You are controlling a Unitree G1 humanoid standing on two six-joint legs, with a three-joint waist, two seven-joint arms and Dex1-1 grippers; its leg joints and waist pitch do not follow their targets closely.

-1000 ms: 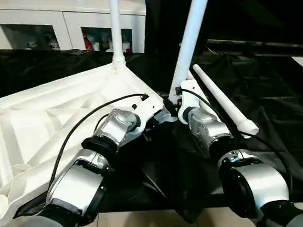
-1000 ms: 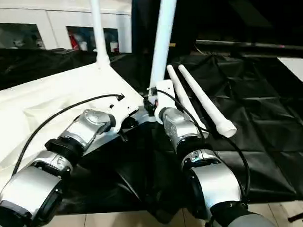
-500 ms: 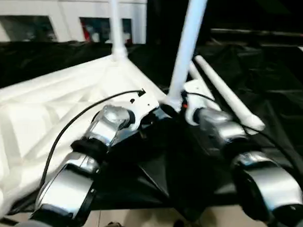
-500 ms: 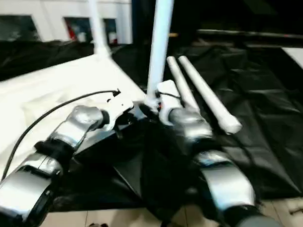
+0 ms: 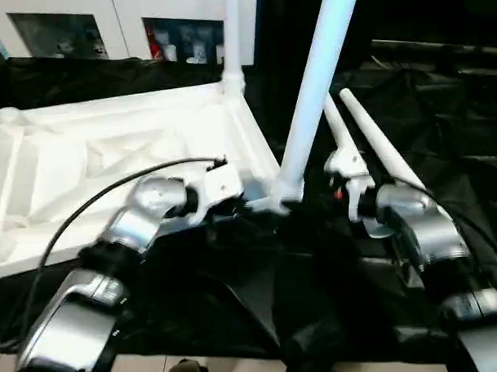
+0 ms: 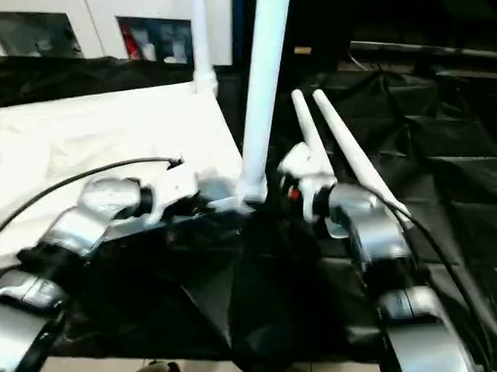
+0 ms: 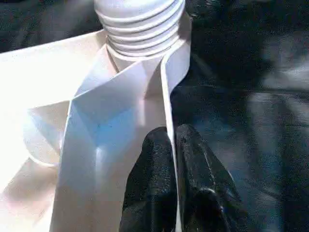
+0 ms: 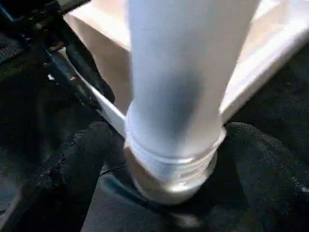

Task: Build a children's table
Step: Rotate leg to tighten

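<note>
Second leg seated at the near corner, two legs waiting

Lying upside down on the black cloth (image 5: pixel 442 130) covering the bench: the tabletop (image 5: pixel 92 159), ribbed underside showing, taking up the left part of the bench with one corner reaching toward the bench's middle. Standing in that near corner's socket: a leg (image 5: pixel 315 94), leaning a little, its ribbed foot visible in the socket in the left wrist view. Standing upright in the far corner's socket: another leg (image 5: pixel 231 40). Lying side by side on the cloth toward the right edge of the bench, just beside the near leg: two loose legs (image 6: pixel 345 142).

Pinching the thin rim of the tabletop just short of the near socket: the left hand (image 7: pixel 171 145), fingers closed with the rim wall between them. Straddling the foot of the near leg: the right hand (image 8: pixel 164 159), fingers wide apart, one on each side and seemingly not pressing on it.

Judging by looks: hollow plastic, light and stiff, smooth enough to slip in a loose grip. Rim likely flexing under a pinch, so better braced near a socket where the ribs meet. Loose legs probably best taken near mid-length for balance, then low by the ribbed end when seating. Still open: the remaining sockets.
</note>
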